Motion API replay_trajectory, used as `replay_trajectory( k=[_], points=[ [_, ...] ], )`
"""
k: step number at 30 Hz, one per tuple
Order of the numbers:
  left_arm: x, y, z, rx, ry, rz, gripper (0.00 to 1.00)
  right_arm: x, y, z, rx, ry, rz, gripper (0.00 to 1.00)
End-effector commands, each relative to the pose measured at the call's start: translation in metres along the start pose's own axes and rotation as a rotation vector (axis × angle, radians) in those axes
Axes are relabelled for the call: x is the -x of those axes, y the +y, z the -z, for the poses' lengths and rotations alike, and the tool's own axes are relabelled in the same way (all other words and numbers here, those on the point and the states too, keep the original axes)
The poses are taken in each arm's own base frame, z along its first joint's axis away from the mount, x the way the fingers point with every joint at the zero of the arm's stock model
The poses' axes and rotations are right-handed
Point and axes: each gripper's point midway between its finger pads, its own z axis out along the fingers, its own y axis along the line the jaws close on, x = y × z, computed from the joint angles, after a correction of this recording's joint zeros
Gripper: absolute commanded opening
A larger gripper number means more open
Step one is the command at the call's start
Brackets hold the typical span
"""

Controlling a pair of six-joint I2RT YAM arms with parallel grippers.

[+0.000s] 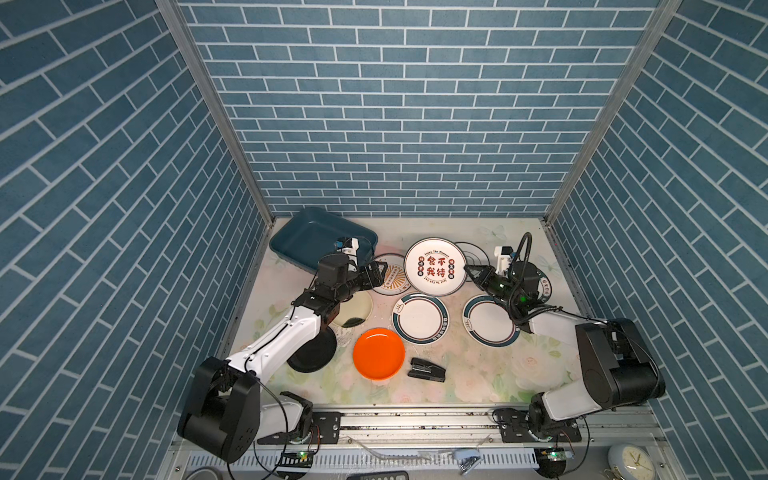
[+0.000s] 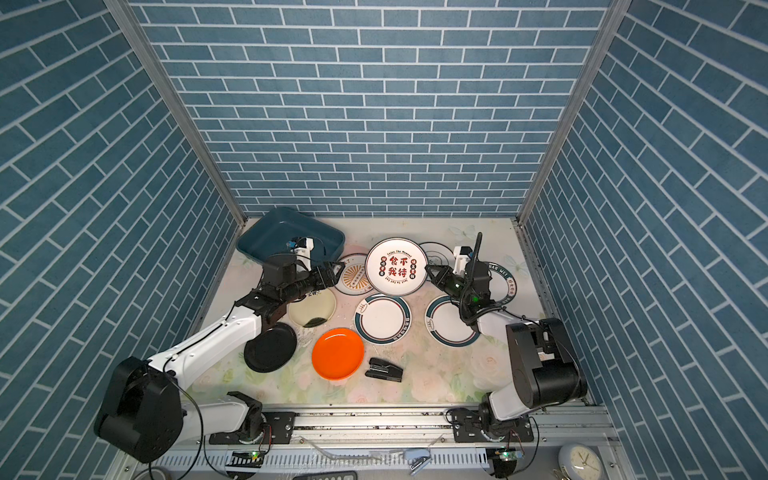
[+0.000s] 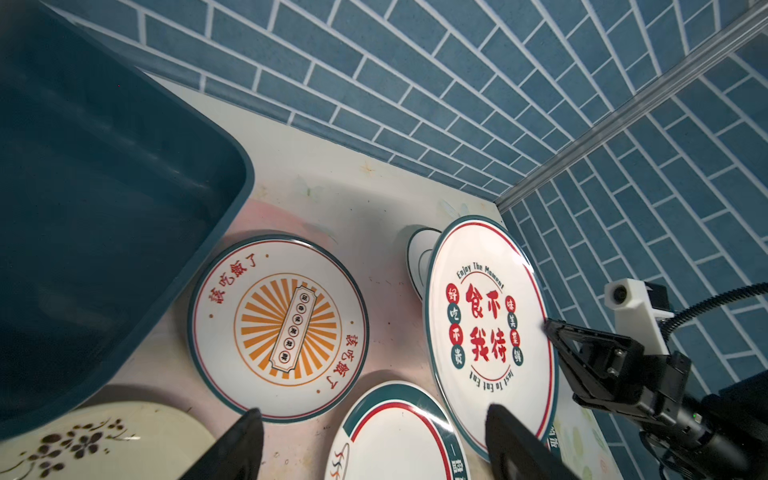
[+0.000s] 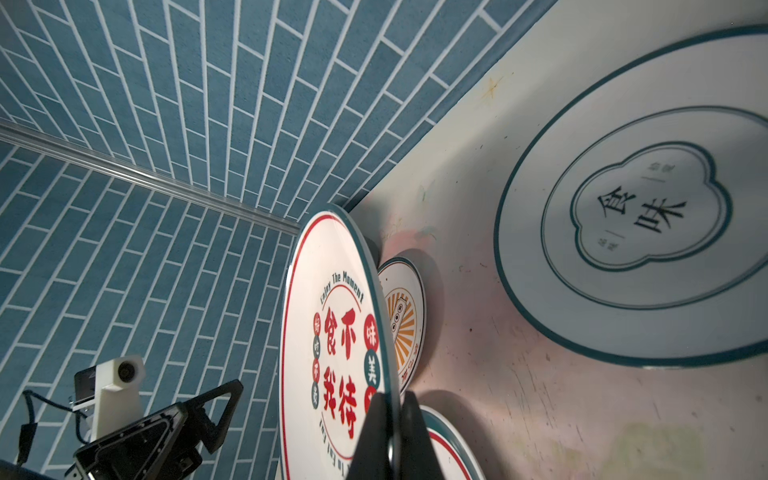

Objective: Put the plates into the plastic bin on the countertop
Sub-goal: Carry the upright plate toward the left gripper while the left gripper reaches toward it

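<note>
Right gripper (image 4: 390,440) is clamped on the rim of the lettered plate (image 4: 332,353), a thin pinch at one edge only. I'm holding that plate tilted, up off the countertop (image 1: 478,374); the right wrist view sees it almost edge-on. Left gripper (image 3: 374,419) is spread wide with nothing in it, one finger (image 3: 511,440) right by the plate's opposite rim. Reads to me as a hand-off toward the bin (image 1: 291,237), which sits at the far left corner, well apart from the plate. No plates visible in the bin.

Risks:
- A single-edge pinch on a glossy rim means the plate could pivot or slide out if I swing fast.
- If the left fingers come in misaligned, they shove the rim instead of straddling it and lever it out of the right grip.
- A drop lands on the sunburst plate (image 3: 278,328) or the teal-banded plate (image 1: 419,318), beneath or just beside it, so chips and scatter.
- Letting go on the right before the left has bitten gives the same result.
</note>
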Motion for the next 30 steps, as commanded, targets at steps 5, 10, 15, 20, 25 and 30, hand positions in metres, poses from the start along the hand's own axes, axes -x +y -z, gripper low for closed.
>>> replay_trajectory(
  k=[5,10,15,20,25,30],
  points=[
    [-0.003,-0.038,-0.018,-0.121,0.014,-0.027,0.85,0.012,0.048,0.001,0.273,-0.053,-0.034,0.00],
    [-0.005,-0.053,-0.026,-0.161,0.022,-0.038,0.84,0.011,0.046,-0.007,0.326,-0.042,-0.077,0.00],
    [-0.007,-0.053,-0.033,-0.159,0.030,-0.037,0.82,0.008,0.041,-0.014,0.314,-0.027,-0.092,0.00],
    [-0.010,-0.050,-0.045,-0.147,0.056,-0.031,0.75,0.003,0.046,-0.015,0.278,-0.011,-0.052,0.00],
    [-0.011,-0.053,-0.057,-0.171,0.068,-0.009,0.55,0.003,0.051,-0.012,0.249,-0.013,-0.016,0.00],
    [-0.013,-0.055,-0.067,-0.189,0.088,0.013,0.30,0.001,0.058,-0.010,0.263,-0.006,-0.015,0.00]
  ],
)
